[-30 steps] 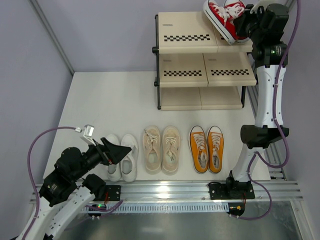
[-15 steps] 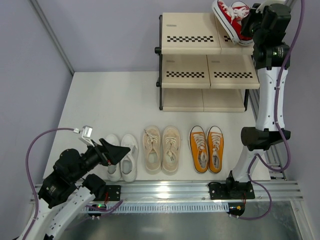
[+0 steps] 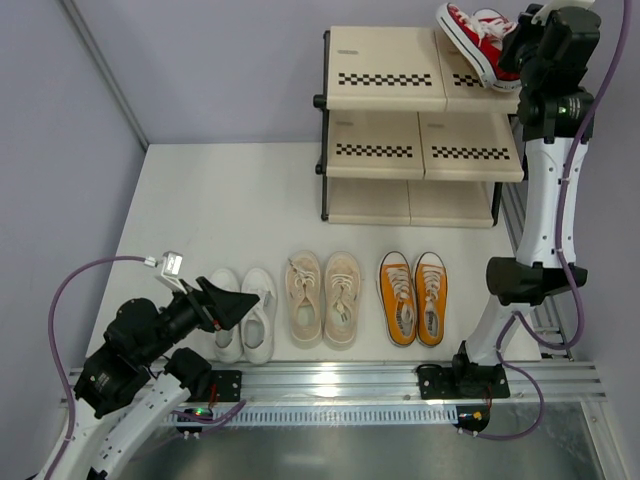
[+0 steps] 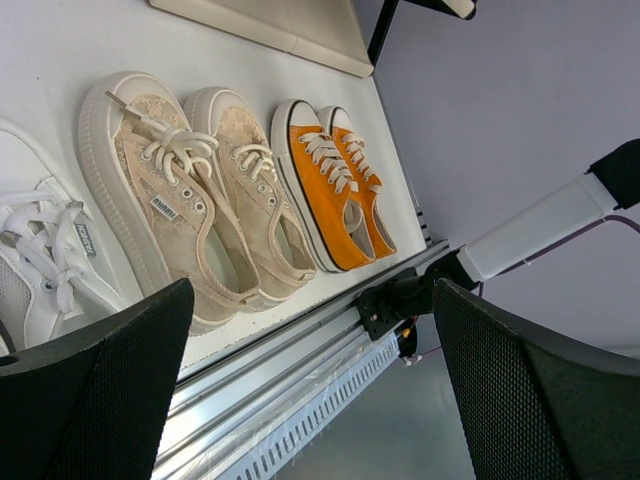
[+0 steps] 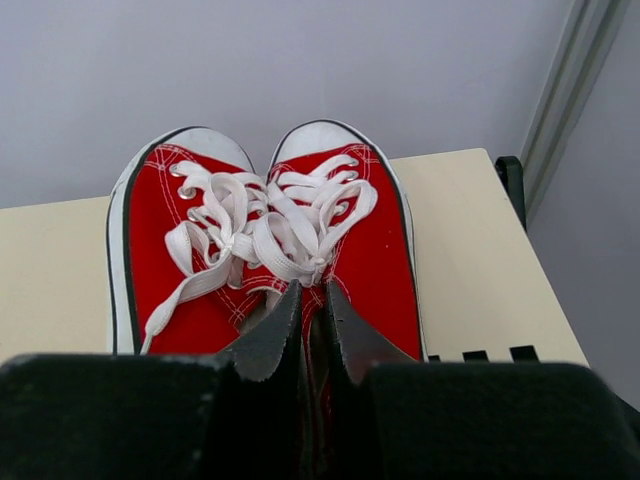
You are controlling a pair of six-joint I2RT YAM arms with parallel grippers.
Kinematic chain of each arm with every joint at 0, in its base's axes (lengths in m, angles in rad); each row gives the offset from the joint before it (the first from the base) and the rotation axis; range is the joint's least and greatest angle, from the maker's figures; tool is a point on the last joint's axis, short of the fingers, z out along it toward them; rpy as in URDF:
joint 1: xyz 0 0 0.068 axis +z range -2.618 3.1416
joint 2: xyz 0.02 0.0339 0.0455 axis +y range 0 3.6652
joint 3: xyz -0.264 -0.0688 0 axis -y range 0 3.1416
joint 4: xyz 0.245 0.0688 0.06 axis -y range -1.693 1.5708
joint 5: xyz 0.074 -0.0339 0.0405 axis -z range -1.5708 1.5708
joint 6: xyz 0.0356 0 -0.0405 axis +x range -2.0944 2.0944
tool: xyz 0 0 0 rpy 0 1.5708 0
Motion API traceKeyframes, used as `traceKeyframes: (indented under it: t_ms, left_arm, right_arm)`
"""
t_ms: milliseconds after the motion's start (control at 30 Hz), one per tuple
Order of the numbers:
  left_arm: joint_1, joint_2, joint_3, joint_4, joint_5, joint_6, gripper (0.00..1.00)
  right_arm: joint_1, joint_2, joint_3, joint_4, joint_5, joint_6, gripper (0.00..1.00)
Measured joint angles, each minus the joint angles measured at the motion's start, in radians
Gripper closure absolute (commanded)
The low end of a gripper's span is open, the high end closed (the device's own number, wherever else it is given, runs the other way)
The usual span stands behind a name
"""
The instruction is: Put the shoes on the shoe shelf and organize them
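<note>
The red shoes (image 3: pixel 472 32) lie as a pair on the right end of the top tier of the shoe shelf (image 3: pixel 385 75), toes pointing left. My right gripper (image 3: pixel 508 48) is shut on their inner collars; in the right wrist view my gripper (image 5: pixel 312 296) pinches between the two red shoes (image 5: pixel 375 255) above the cream panel (image 5: pixel 470 230). The white shoes (image 3: pixel 247 315), cream-beige shoes (image 3: pixel 323 298) and orange shoes (image 3: pixel 413 297) stand in a row on the table. My left gripper (image 3: pixel 232 305) is open and empty over the white pair (image 4: pixel 40 260), and my left gripper (image 4: pixel 312 300) shows in its wrist view.
A metal rail (image 3: pixel 340 380) runs along the table's near edge with both arm bases on it. A metal frame rail (image 3: pixel 515 230) runs beside the shelf on the right. Purple walls close in the back and left.
My right gripper has carried the red shoes right along the top tier. The whole shelf has slid a little to the right. The left arm has barely moved.
</note>
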Motion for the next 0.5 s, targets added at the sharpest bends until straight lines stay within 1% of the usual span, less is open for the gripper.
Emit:
traceKeyframes:
  t_ms: [400,500]
  left_arm:
    - [0.000,0.000,0.000,0.000,-0.003,0.000,0.00]
    - [0.000,0.000,0.000,0.000,-0.003,-0.001,0.00]
  right_arm:
    - [-0.042,-0.097,-0.070,0.017,0.064,-0.021,0.96]
    - [-0.045,-0.130,-0.134,0.033,0.064,-0.026,0.96]
